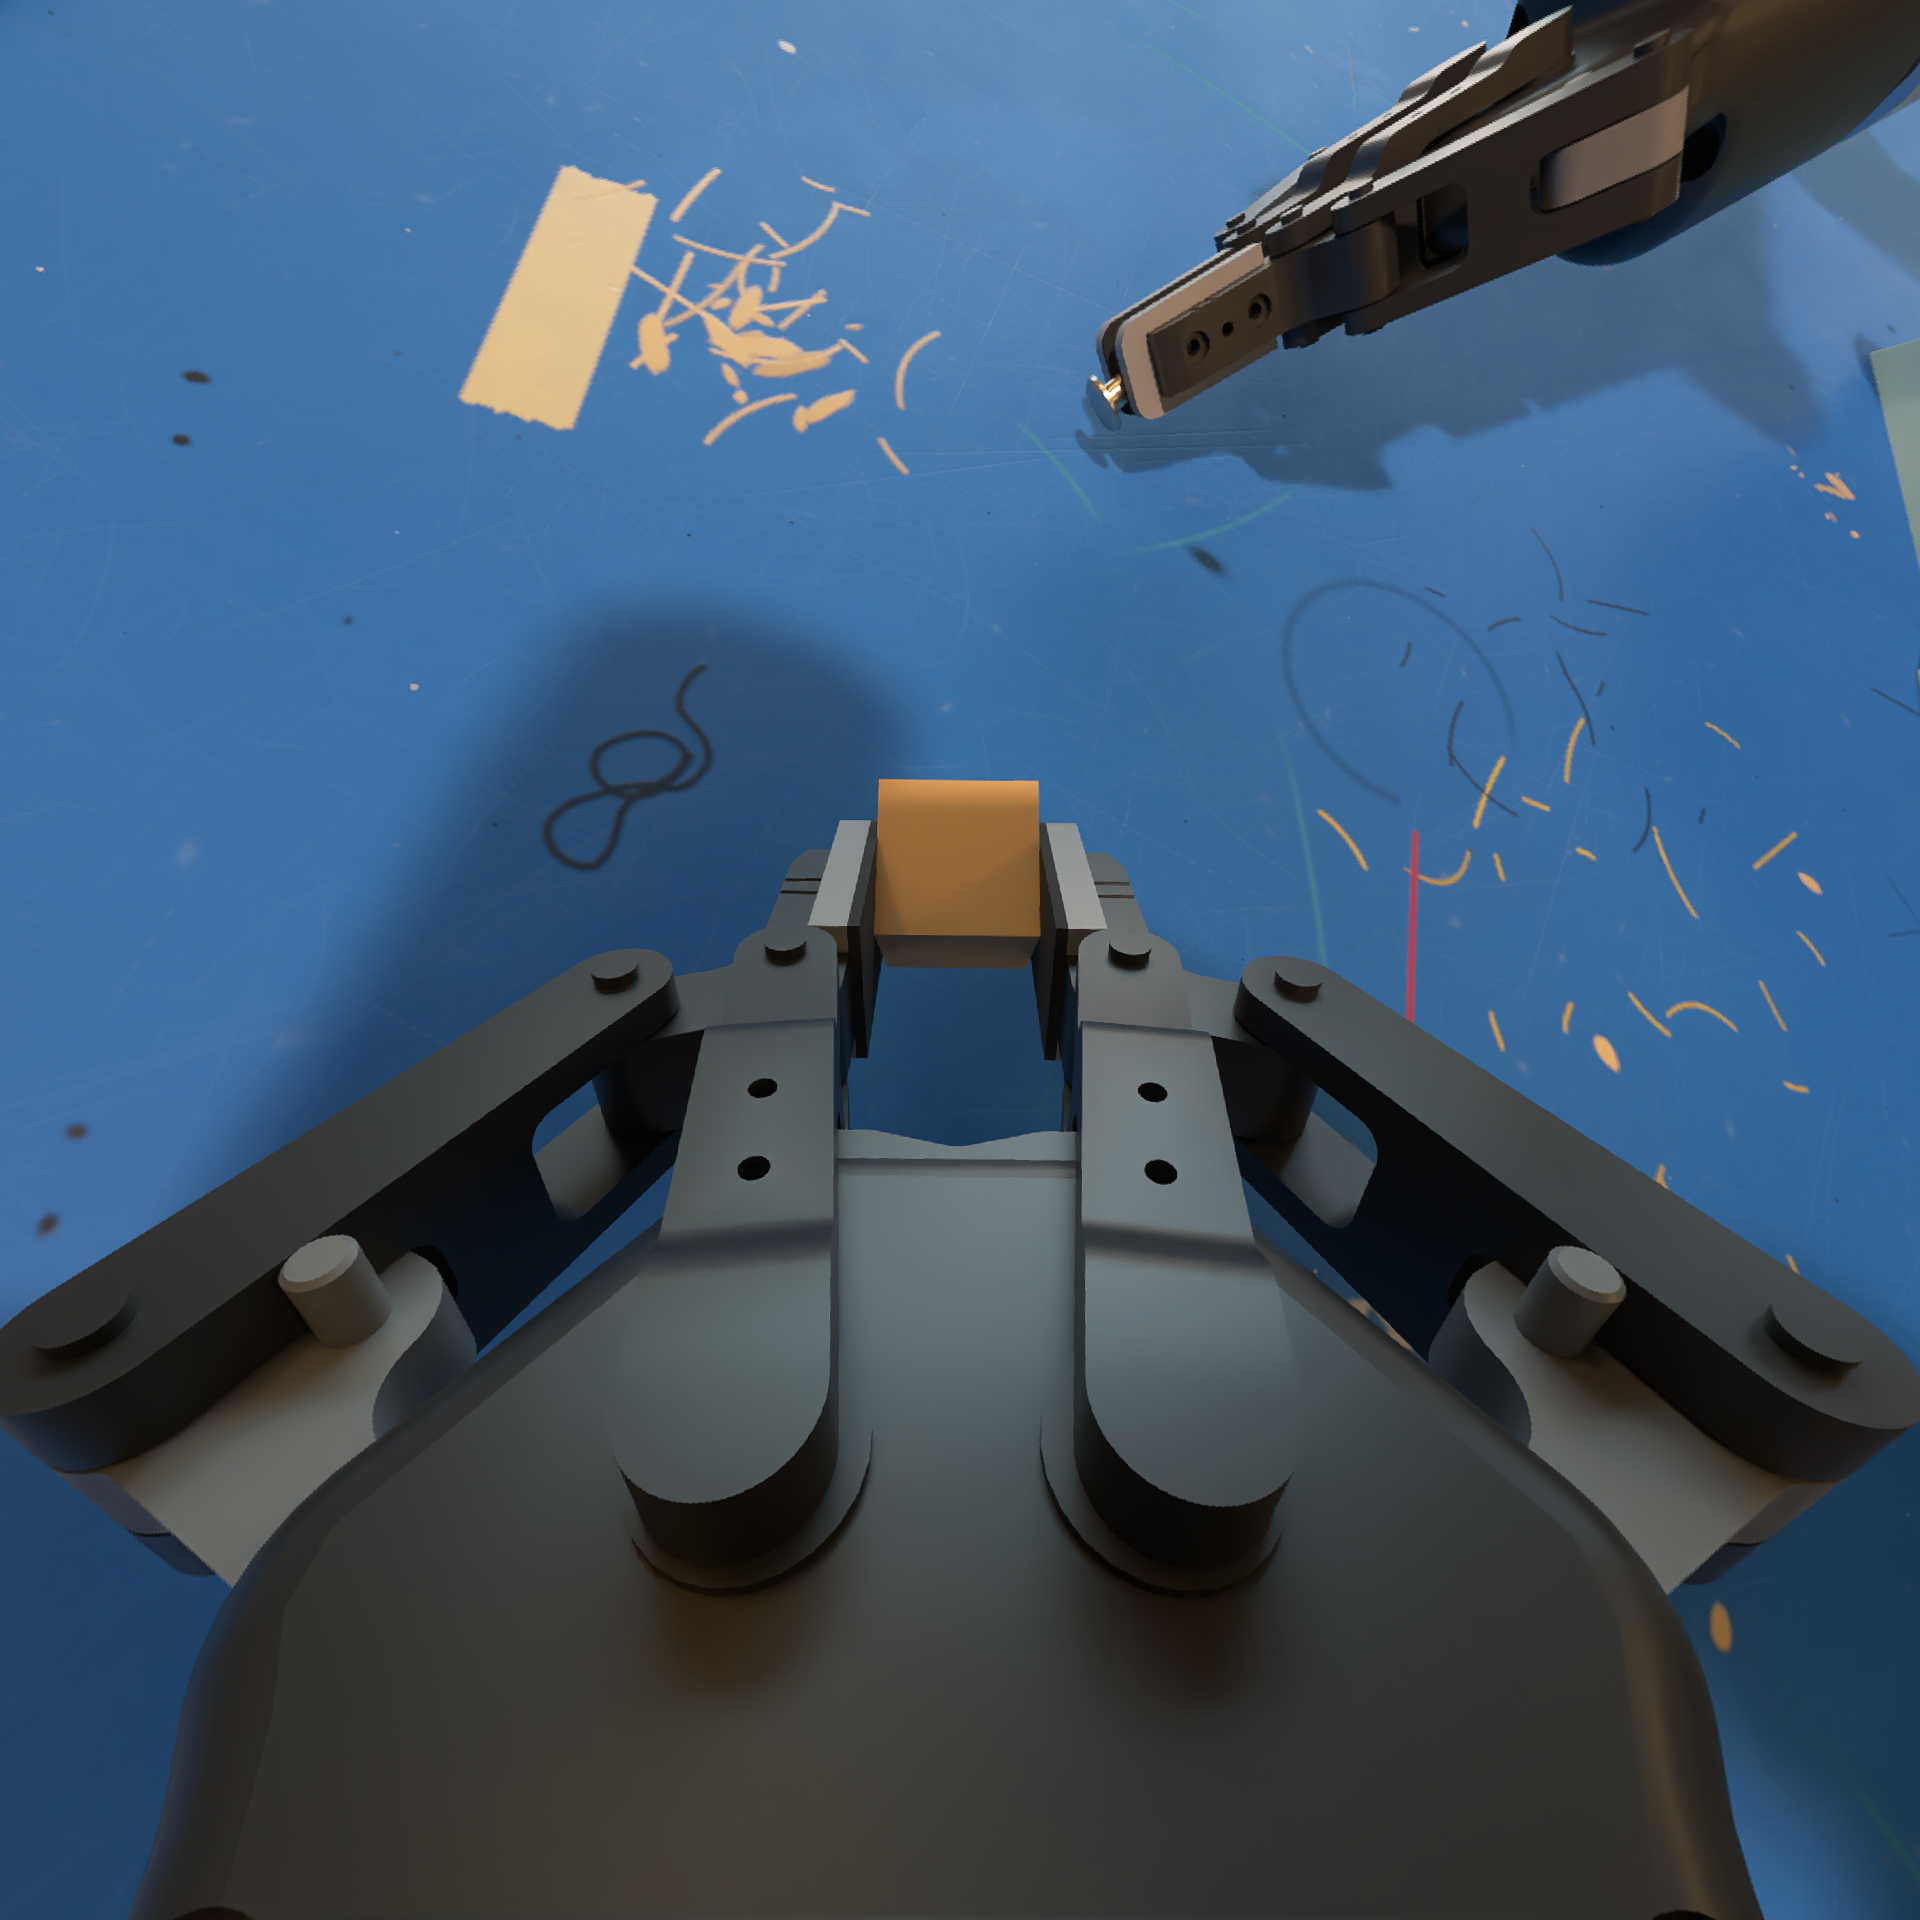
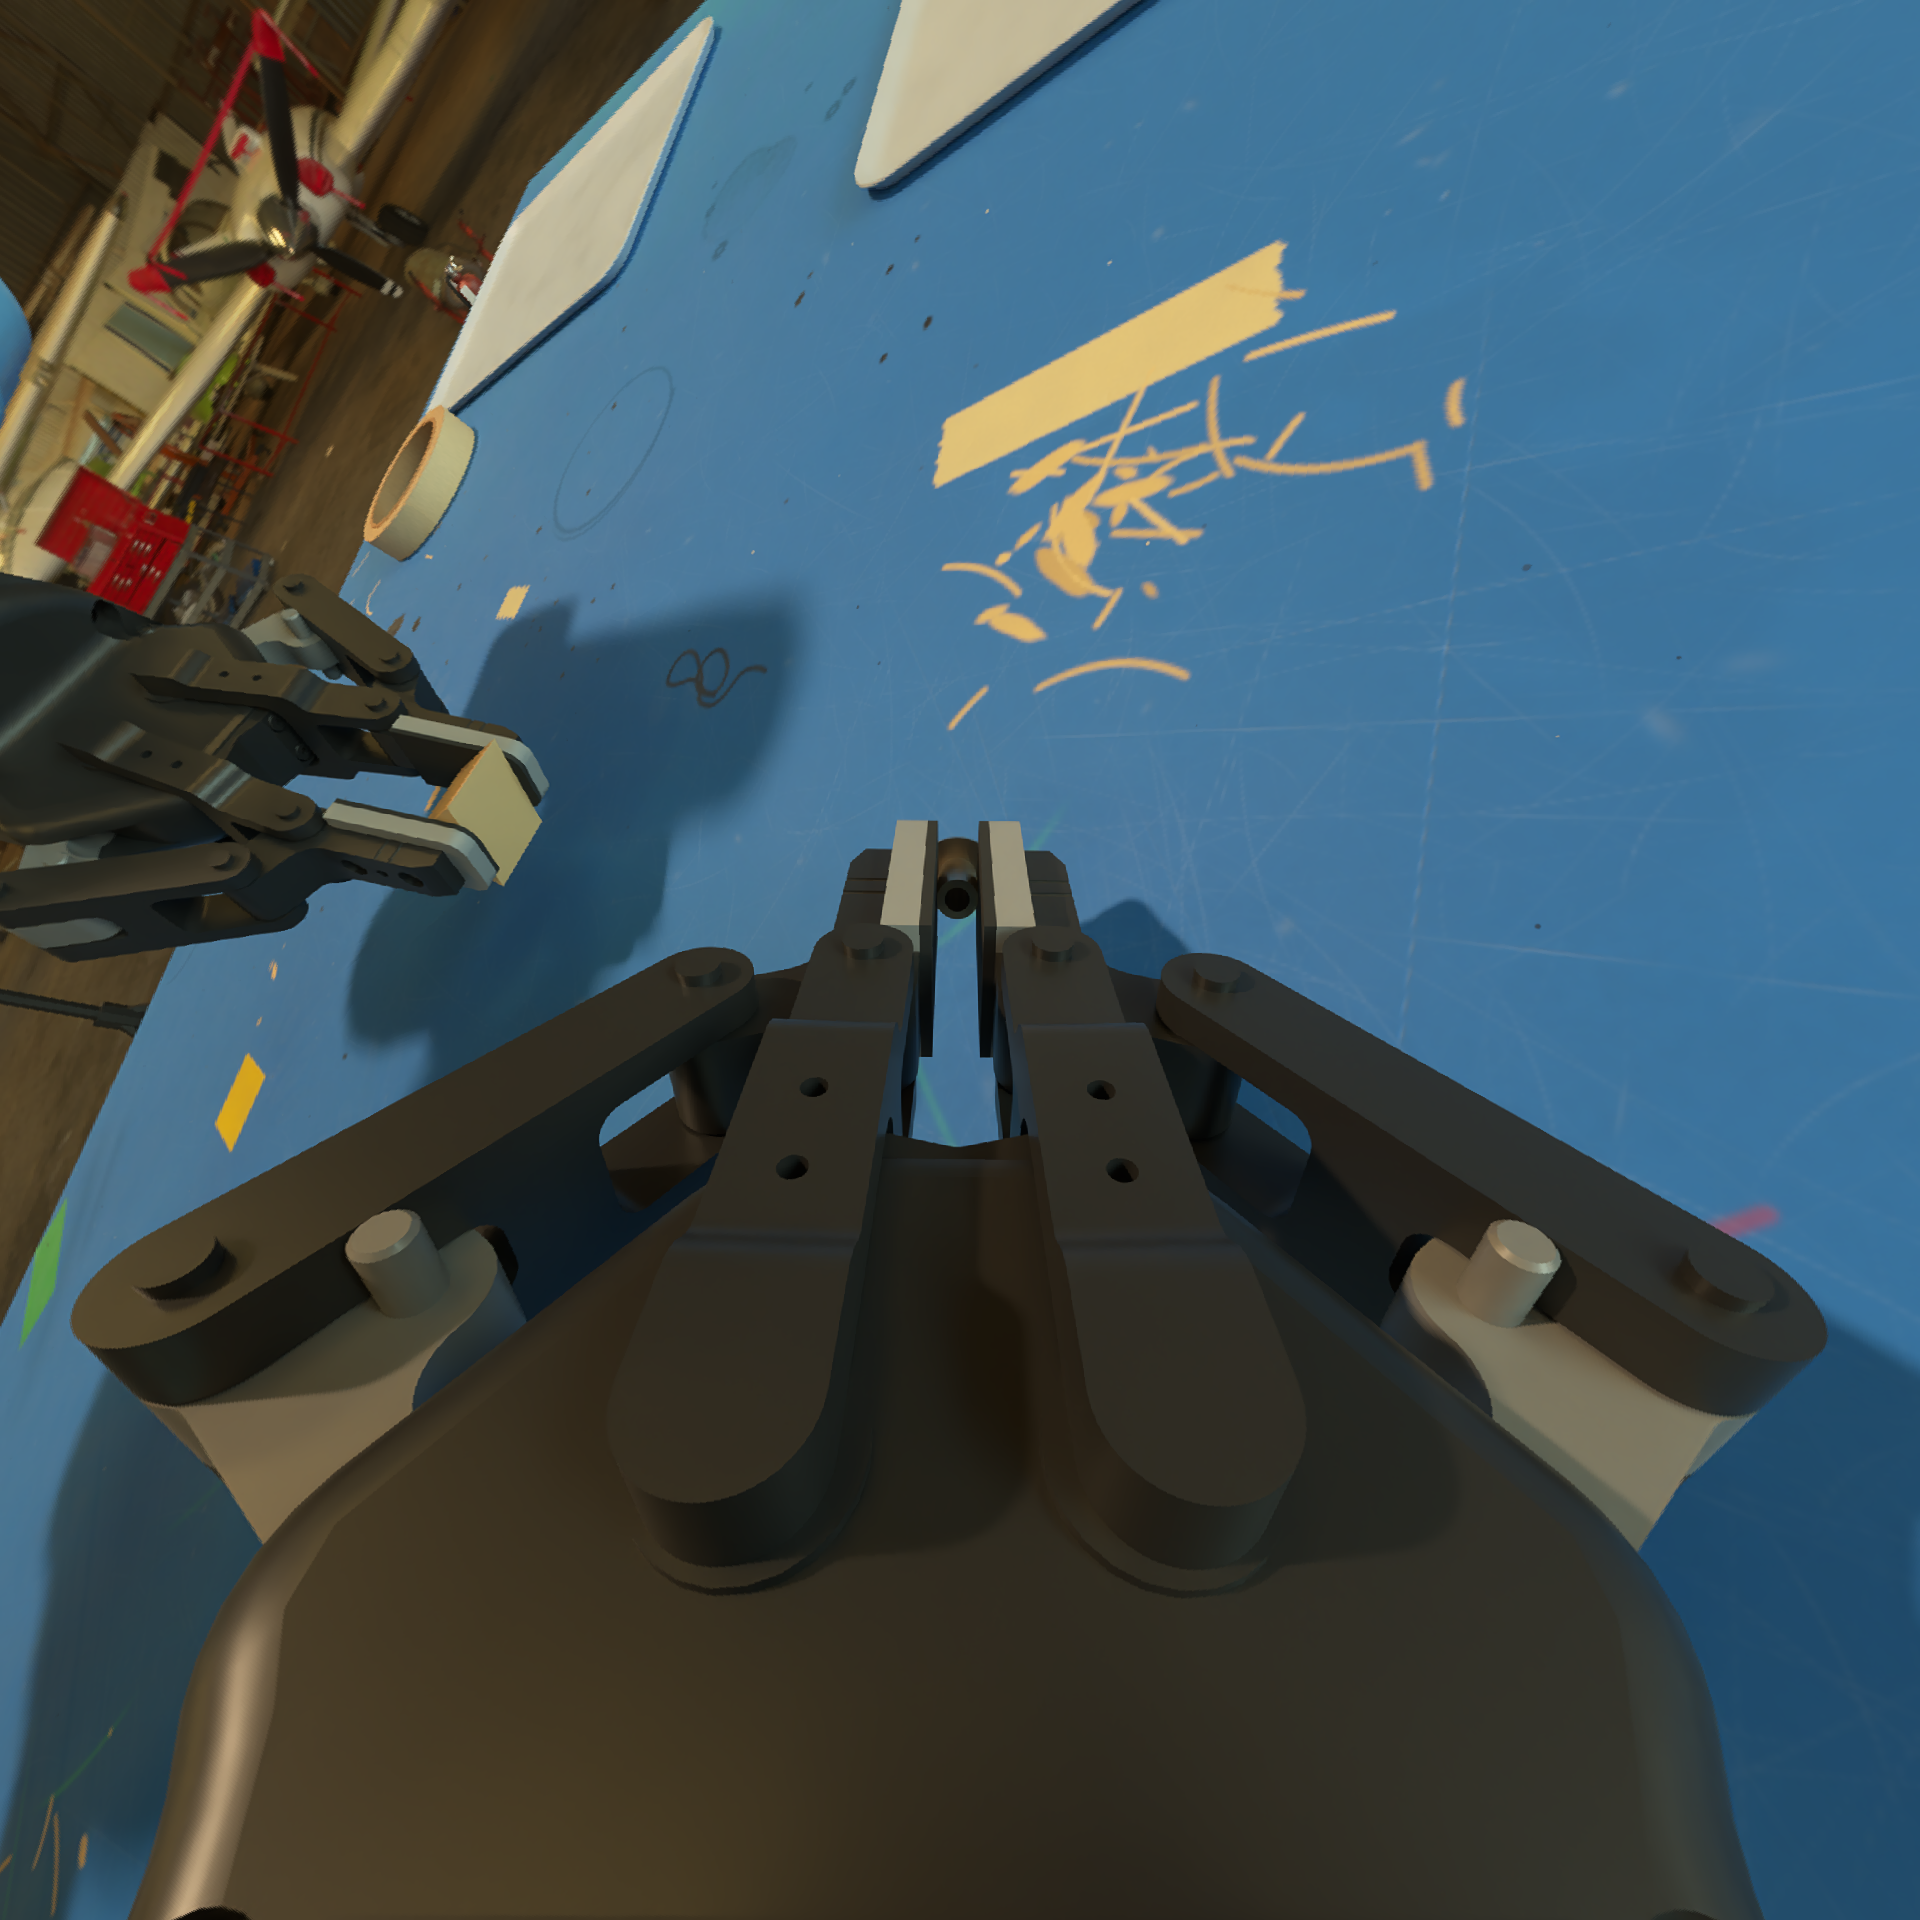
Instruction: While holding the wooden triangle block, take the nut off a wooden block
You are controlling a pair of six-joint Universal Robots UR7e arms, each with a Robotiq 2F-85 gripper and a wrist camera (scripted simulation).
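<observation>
My left gripper (image 1: 957,862) is shut on the wooden triangle block (image 1: 957,862), an orange-tan wedge held above the blue table. The block also shows pale between the left fingers in the right wrist view (image 2: 499,805), at the left. My right gripper (image 2: 957,871) is shut on a small metal nut (image 2: 955,883), whose dark bore faces the camera. In the left wrist view the right gripper (image 1: 1117,390) hangs at the upper right, apart from the block, with the brassy nut (image 1: 1108,391) at its fingertips, just above the table.
The blue table (image 1: 312,623) bears scratches, a tan tape strip (image 1: 561,296) and wood shavings (image 1: 758,322). A masking tape roll (image 2: 421,483) and two white boards (image 2: 582,223) lie far along the table's left edge, beyond which a hangar floor shows.
</observation>
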